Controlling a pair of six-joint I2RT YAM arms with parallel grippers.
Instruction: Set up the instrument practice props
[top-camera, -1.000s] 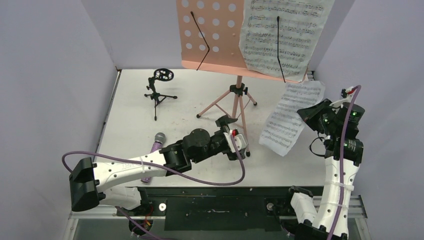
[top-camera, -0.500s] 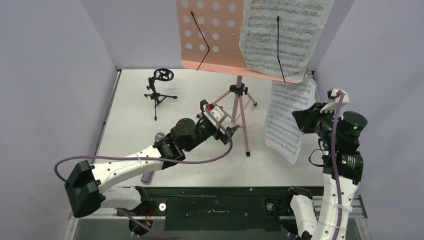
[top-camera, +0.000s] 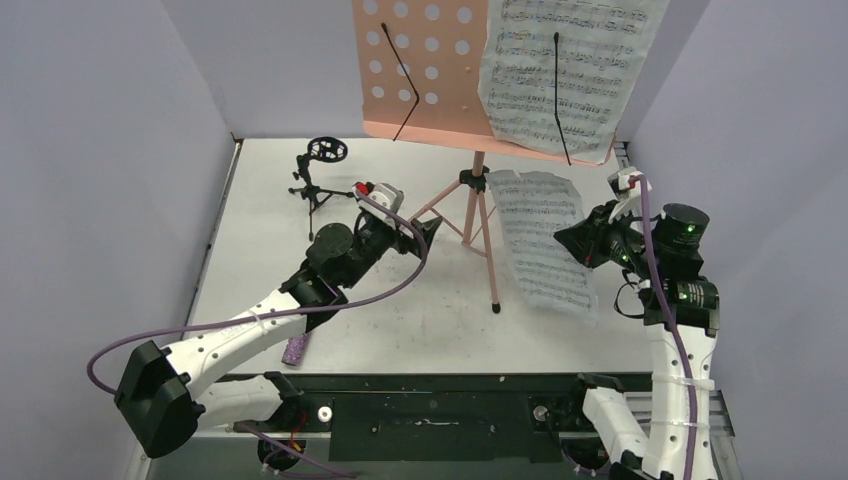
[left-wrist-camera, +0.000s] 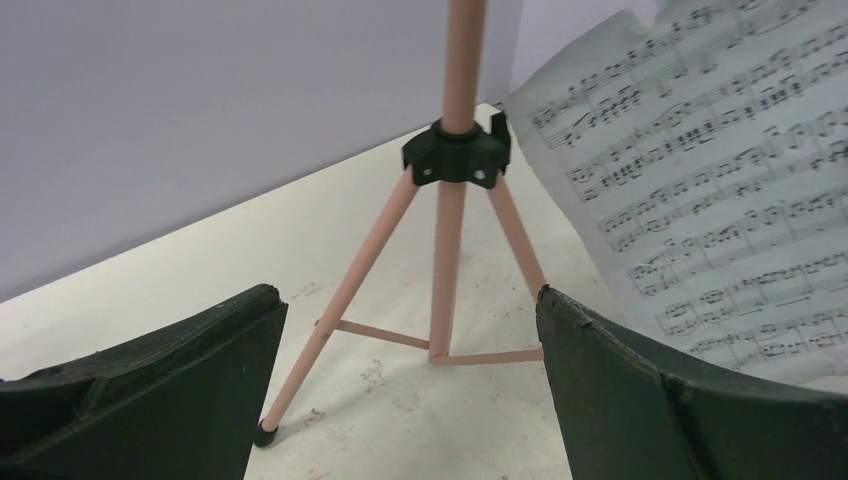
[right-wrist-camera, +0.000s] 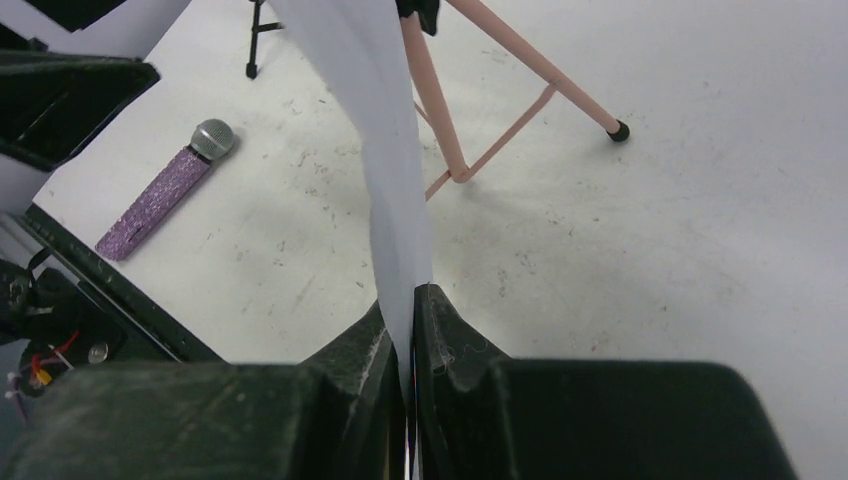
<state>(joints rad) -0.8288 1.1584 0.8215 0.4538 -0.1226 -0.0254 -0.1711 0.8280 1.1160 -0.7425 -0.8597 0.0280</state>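
Observation:
The pink perforated music stand (top-camera: 425, 70) stands at the back on its tripod (top-camera: 478, 215), with one white sheet-music page (top-camera: 560, 75) on its right half. My right gripper (top-camera: 578, 238) is shut on a second page (top-camera: 540, 240) and holds it upright just right of the stand's pole; the right wrist view shows the page (right-wrist-camera: 385, 130) pinched between the jaws (right-wrist-camera: 410, 300). My left gripper (top-camera: 420, 232) is open and empty, facing the tripod legs (left-wrist-camera: 445, 240) from the left. The purple glitter microphone (right-wrist-camera: 165, 190) lies near the front edge. The black mic stand (top-camera: 320, 180) stands at the back left.
Grey walls close in the table on the left, back and right. The stand's front leg foot (top-camera: 495, 308) reaches toward the table's middle. In the top view my left arm partly covers the microphone (top-camera: 296, 349). The black front rail (top-camera: 430, 385) runs along the near edge.
My left gripper has swung back and left, from the front middle to the stand's left leg. My right gripper has carried the held page left, toward the stand's pole.

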